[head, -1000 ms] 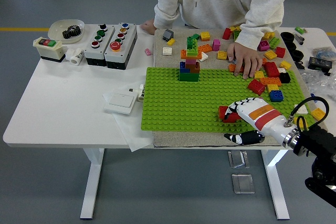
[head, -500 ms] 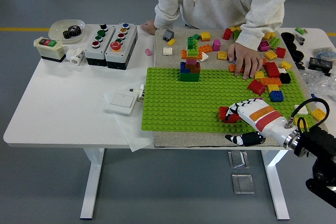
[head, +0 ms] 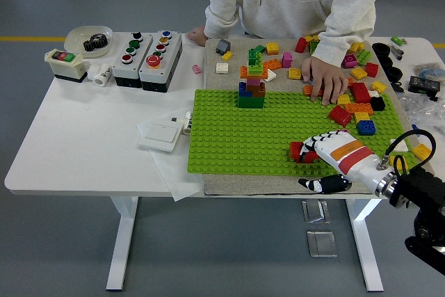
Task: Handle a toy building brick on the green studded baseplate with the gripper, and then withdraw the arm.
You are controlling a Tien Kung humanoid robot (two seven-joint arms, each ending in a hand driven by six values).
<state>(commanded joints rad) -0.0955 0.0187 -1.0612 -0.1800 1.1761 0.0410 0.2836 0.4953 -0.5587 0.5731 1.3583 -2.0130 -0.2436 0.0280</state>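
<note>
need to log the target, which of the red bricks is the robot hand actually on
The red brick near the front edge of the green baseplate, under the right hand's fingers. The other red bricks lie farther back, toward the person's hand.

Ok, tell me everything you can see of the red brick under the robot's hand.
The red brick is a small, glossy plastic-looking block sitting near the front right of the green baseplate, apart from the stacked bricks farther back. Its left part and much of its front show; the rest is hidden by the right hand, whose white, black-jointed fingers curl over it from the right. It looks level on the studs. Whether it is pressed on cannot be told.
</note>
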